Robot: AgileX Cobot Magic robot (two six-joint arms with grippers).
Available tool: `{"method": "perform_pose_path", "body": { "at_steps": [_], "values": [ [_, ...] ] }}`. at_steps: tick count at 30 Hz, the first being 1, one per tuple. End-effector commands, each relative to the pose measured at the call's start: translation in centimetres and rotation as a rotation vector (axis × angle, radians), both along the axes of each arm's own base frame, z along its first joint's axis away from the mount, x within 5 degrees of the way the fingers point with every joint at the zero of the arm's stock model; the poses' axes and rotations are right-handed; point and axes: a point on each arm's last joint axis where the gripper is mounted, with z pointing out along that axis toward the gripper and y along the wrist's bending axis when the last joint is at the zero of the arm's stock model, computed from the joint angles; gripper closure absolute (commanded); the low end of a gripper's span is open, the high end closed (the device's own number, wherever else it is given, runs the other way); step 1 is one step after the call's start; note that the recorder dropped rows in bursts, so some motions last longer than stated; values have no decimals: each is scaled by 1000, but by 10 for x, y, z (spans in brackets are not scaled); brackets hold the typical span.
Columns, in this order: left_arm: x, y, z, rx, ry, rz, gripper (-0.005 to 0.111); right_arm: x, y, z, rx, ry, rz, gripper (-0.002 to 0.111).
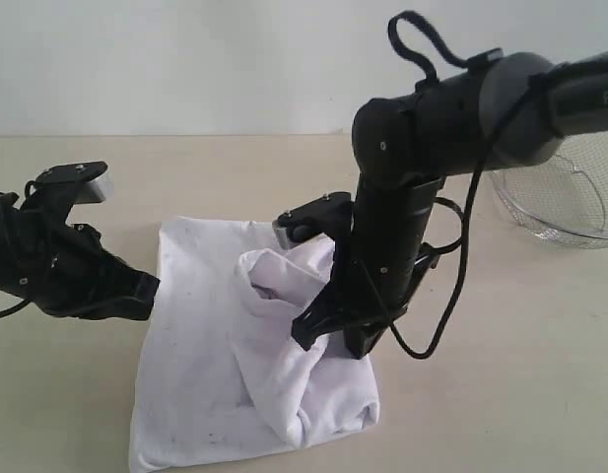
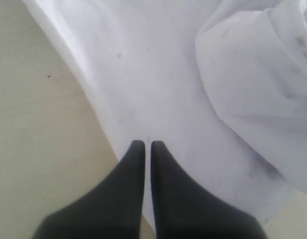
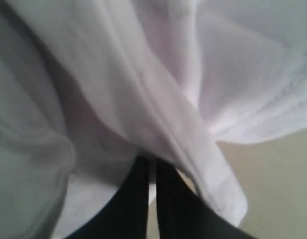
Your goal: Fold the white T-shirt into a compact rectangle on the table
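At the white T-shirt (image 1: 195, 335), right jaws hold nothing.

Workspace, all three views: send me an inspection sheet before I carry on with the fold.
Surface: table, pale beige, at least one tiny dark speck.
Job's things: T-shirt, partly folded, lying flat on its left side, with one fold raised off the table in the middle.
Clutter: wire basket at the far right, apart from the shirt.
Grippers: left gripper, jaws nearly together at the shirt's left edge, unclear whether they pinch cloth; right gripper, shut on nothing at the raised fold.
Cables: black cable hangs in a loose loop beside the right gripper.
Surroundings: plain grey-white wall behind the table.
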Motion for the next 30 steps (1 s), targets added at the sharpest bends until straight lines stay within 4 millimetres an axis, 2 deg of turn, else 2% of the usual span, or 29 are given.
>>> {"method": "perform_pose_path", "body": {
  "at_steps": [1,4,7,9,10,14,16,19,26,30],
  "values": [
    [-1,0,-1,-2,-2,9,102,15,-1,-12,-23,-128,-1,108],
    [-1,0,-1,-4,-1,10,102,30,0,1,-47,-227,24,108],
    [-1,-1,-1,-14,2,19,102,53,10,30,-8,-383,37,108],
    [-1,-1,-1,-14,2,19,102,67,17,40,30,-454,32,108],
    [-1,-1,-1,-13,1,20,102,78,23,40,40,-474,30,108],
    [0,-1,0,-10,-4,21,102,111,44,15,67,-452,31,108],
    [1,0,0,-3,-19,32,102,121,54,8,100,-415,28,108],
    [5,2,0,15,-55,53,102,117,69,22,140,-424,91,108],
    [9,5,1,36,-97,82,102,79,111,58,216,-434,271,108],
    [9,5,1,35,-95,81,102,68,112,77,205,-439,301,108]
  ]
}}
